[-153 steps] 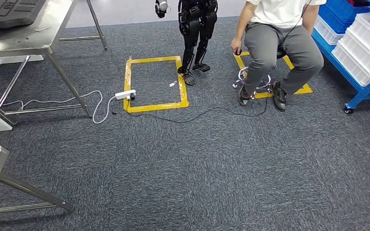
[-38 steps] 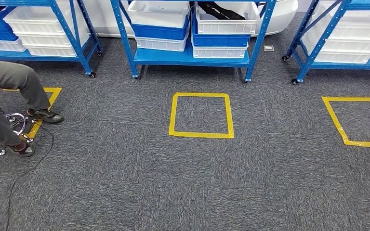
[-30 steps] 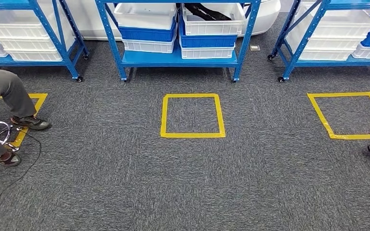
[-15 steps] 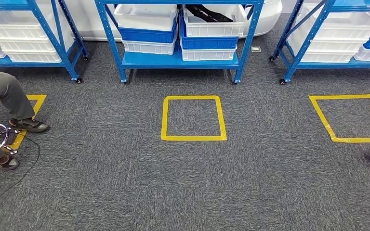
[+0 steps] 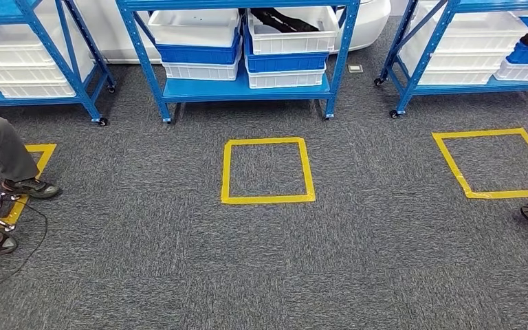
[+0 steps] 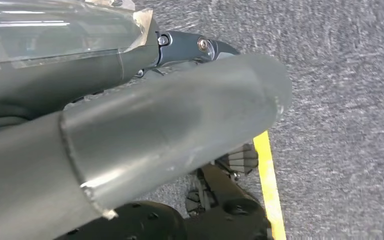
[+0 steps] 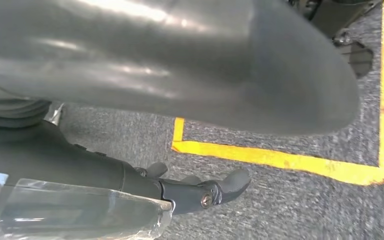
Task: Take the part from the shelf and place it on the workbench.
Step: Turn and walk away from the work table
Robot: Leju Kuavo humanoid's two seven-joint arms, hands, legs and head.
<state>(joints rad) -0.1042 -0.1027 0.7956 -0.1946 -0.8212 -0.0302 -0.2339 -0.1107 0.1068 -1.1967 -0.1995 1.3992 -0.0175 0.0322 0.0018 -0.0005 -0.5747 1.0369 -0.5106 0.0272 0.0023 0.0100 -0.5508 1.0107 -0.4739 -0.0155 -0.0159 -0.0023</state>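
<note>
— Grey carpet (image 5: 179,275) everywhere, short and nubbly. What's at nine o'clock?

— A person's shoe (image 5: 31,187) and trouser leg, by a loose cable. Nothing of ours.

— And the part?

— Likely the dark, flat, strap-like thing (image 5: 280,18) in a white plastic bin (image 5: 292,38) on the middle shelf (image 5: 244,88), at twelve o'clock, a shade to the right. Its long axis runs nearly across the view, tilted a little. Blue painted steel uprights, castors underneath.

— Between us and it?

— A yellow tape square (image 5: 268,170) on the floor, dead ahead.

— The hands?

— Both hang low over the carpet. The left hand (image 6: 170,125) has its thick matte-grey thumb well clear of the darker fingers (image 6: 195,46), holding nothing. The right hand (image 7: 180,75) is the same: spread, empty.

— Which is nearer?

— Neither by much, I'd judge; the shelf is well beyond both, so walking comes first. The right has perhaps a slight edge.

— At two o'clock?

— Another blue rack (image 5: 419,62) with white bins.
</note>
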